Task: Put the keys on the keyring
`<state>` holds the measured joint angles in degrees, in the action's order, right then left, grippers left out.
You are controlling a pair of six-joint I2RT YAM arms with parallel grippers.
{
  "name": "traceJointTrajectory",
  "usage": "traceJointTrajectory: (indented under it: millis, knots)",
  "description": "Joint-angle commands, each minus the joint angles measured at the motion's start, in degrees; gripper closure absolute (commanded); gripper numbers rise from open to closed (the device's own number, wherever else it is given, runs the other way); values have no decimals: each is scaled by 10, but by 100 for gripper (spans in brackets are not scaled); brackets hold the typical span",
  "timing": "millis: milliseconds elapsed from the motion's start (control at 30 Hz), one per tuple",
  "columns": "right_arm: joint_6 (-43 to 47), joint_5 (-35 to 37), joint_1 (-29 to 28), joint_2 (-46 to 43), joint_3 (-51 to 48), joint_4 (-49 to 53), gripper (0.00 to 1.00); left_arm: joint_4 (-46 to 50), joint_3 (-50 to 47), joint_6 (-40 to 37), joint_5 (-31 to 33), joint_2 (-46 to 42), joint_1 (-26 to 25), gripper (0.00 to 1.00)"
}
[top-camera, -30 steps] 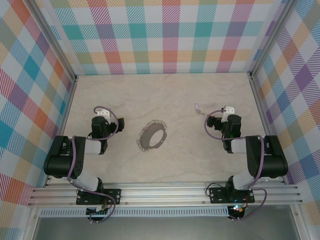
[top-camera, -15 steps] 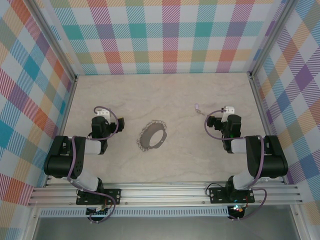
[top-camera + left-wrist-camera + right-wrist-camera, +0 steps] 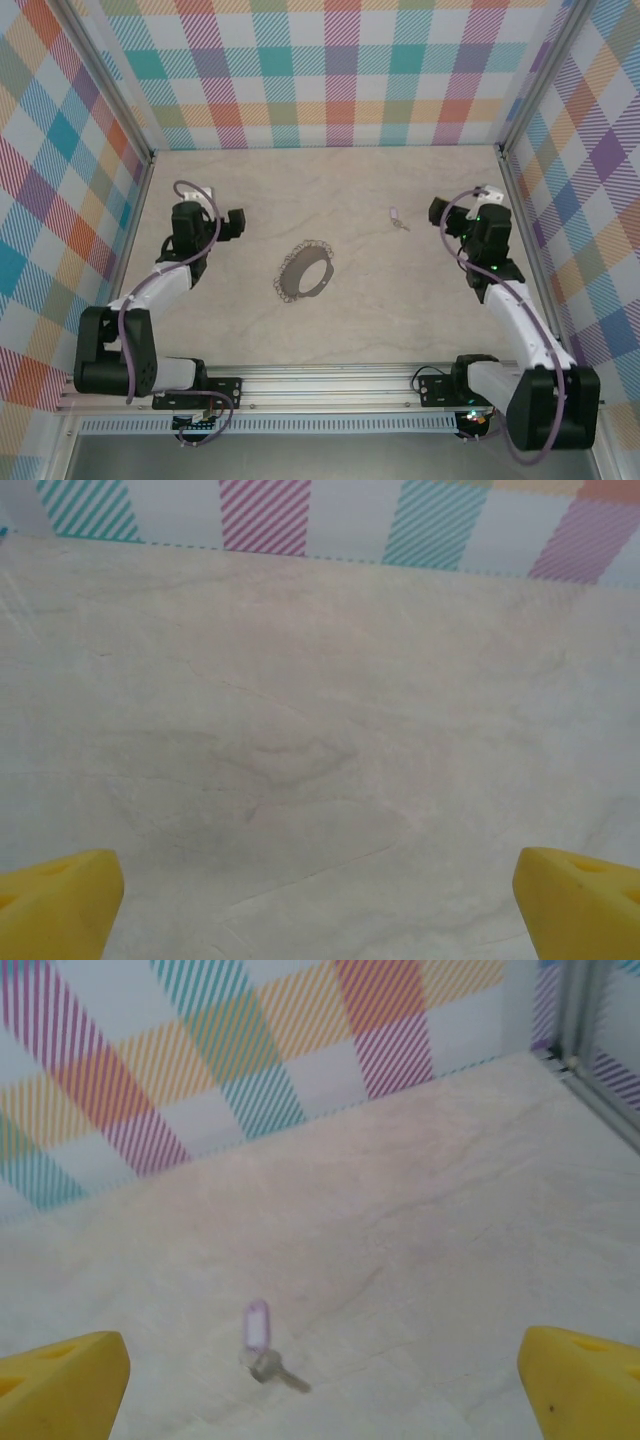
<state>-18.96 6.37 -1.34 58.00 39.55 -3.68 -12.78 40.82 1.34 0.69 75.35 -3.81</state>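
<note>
Left gripper [image 3: 318, 905] and right gripper [image 3: 320, 1385] are spread apart, empty; key [image 3: 397, 216] is laid at ring's [image 3: 292, 285] two o'clock.

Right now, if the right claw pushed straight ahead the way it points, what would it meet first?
Most likely the key, lying on the table just left of the right claw's centre line, inside its open span. Past it, bare table to the checked wall. Depth is uncertain.
</note>
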Motion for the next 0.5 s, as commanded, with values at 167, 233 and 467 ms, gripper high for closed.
traceJointTrajectory:
  millis: [167, 233, 467]
  knots:
    - [-102, -138, 5, 4, 80, 271, 0, 320, 98, 232, 0, -42, -41, 0]
    - [-122, -164, 1, 32, 75, 285, 0, 351, 110, 246, -51, -29, -60, 0]
    - [-147, -127, -85, 120, 86, 342, 0, 414, 151, 290, -23, 14, -199, 0]
